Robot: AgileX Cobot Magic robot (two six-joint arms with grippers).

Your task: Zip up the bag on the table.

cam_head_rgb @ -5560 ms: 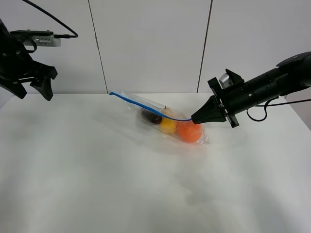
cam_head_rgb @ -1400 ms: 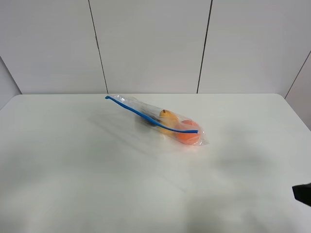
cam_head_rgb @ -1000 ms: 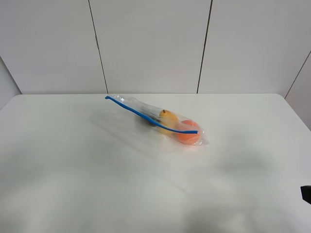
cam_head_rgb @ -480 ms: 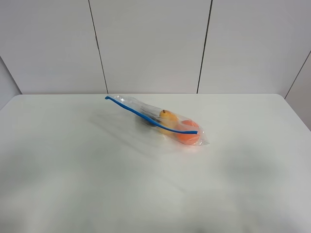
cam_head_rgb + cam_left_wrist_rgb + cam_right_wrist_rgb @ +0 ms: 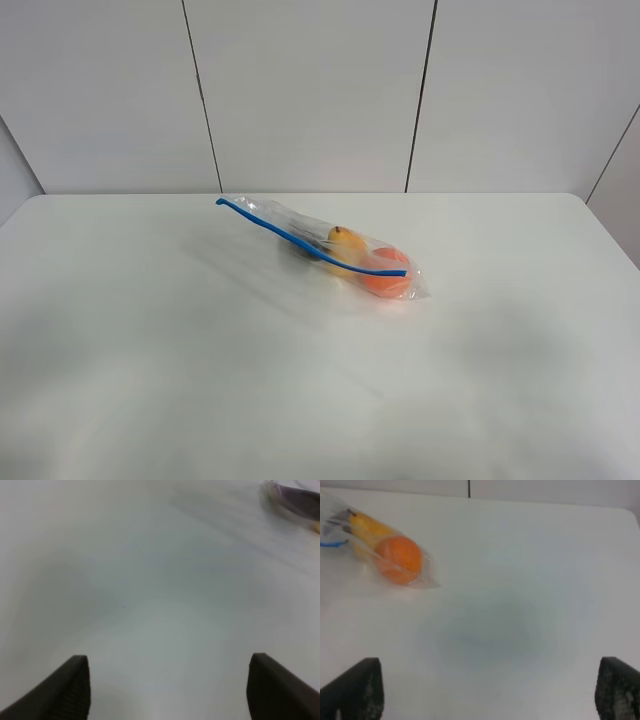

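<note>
The clear plastic bag (image 5: pixel 335 255) lies on the white table (image 5: pixel 150 350) a little behind its middle. Its blue zipper strip (image 5: pixel 300 240) runs along the upper edge. An orange (image 5: pixel 385 280) and a yellow pear (image 5: pixel 345 245) show through; the dark vegetable is barely visible. Neither arm is in the exterior high view. My left gripper (image 5: pixel 167 685) is open over bare table, with the bag (image 5: pixel 295 497) far off. My right gripper (image 5: pixel 487 695) is open, well apart from the bag (image 5: pixel 380 550) and its orange (image 5: pixel 399 559).
A pale panelled wall (image 5: pixel 320 90) stands behind the table's back edge. The table's right edge (image 5: pixel 610 240) is near the wall's corner.
Both arms have drawn back out of the exterior high view; the right gripper, earlier at the bag's zipper end, slipped off the bottom right. The bag lies still.
</note>
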